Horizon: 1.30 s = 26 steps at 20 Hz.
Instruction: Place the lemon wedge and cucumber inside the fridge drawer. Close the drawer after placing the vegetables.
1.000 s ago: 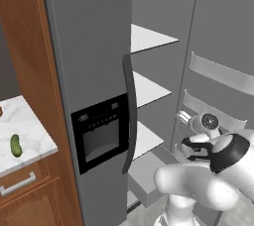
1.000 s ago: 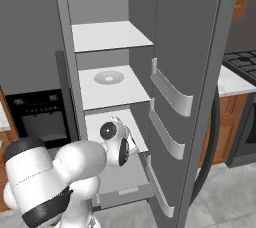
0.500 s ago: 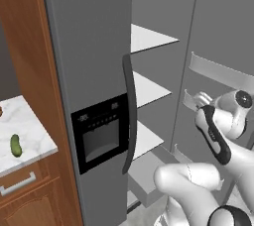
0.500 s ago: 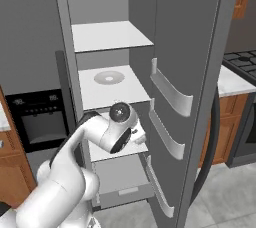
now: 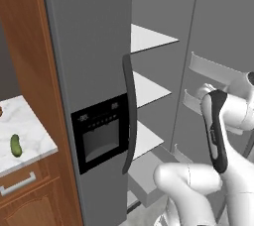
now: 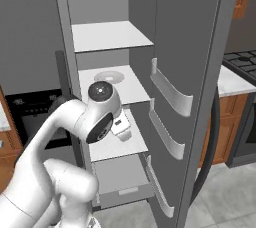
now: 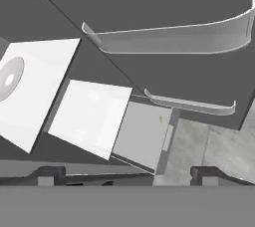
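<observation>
Fridge drawer stands pulled out at the bottom of the open fridge compartment, below the lowest white shelf. In the hand view a tiny yellow-green speck, the lemon wedge, lies on the drawer floor near its front edge; the rest of the floor is bare grey. Cucumber lies on the marble counter to the left of the fridge, well apart from the drawer, above a brown cabinet drawer with a silver handle.

Middle shelf carries a round white plate; the top shelf is bare. Open fridge door has curved door bins along its inner face; whether anything sits in them cannot be told.

Gripper hovers in front of the shelves, above the drawer, jaws spread wide, nothing between them.

Dispenser panel on the closed left door bears small markings too blurred to read. No legible writing elsewhere.
</observation>
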### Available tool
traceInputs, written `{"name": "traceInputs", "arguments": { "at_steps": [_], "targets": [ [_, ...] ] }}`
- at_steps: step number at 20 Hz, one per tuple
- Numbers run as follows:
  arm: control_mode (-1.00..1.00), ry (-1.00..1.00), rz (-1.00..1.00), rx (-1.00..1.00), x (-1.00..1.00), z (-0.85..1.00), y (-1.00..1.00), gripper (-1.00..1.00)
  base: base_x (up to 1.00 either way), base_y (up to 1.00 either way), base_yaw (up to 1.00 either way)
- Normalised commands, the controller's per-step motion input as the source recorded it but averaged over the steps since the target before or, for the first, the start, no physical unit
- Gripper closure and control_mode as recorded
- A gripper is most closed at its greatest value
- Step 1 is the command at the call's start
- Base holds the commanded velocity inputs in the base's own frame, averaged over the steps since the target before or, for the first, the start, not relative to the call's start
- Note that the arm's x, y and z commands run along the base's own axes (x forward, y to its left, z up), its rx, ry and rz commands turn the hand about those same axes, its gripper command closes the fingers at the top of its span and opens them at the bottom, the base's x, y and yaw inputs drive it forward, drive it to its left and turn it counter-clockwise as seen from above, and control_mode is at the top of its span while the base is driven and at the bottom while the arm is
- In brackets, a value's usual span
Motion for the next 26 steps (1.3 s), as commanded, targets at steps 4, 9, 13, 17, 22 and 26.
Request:
{"name": "traceInputs", "arguments": {
  "at_steps": [4,9,13,17,22,26],
  "targets": [
    [-1.00,0.00,0.00,-0.11,-0.88,-0.53,0.96,-1.00,0.00,0.00,0.00],
    [-1.00,0.05,0.00,-0.07,-0.34,-0.33,0.74,-1.00,0.00,0.00,0.00],
    [-1.00,0.03,0.00,-0.02,0.00,-0.02,0.11,-1.00,0.00,0.00,0.00],
    [-1.00,-0.01,0.00,-0.14,-0.23,-0.24,0.13,-1.00,0.00,0.00,0.00],
    [1.00,0.00,0.00,0.00,0.00,0.00,0.00,-1.00,-1.00,0.80,0.04],
    [1.00,0.00,0.00,0.00,0.00,0.00,0.00,-1.00,-0.99,1.00,0.21]
  ]
}}
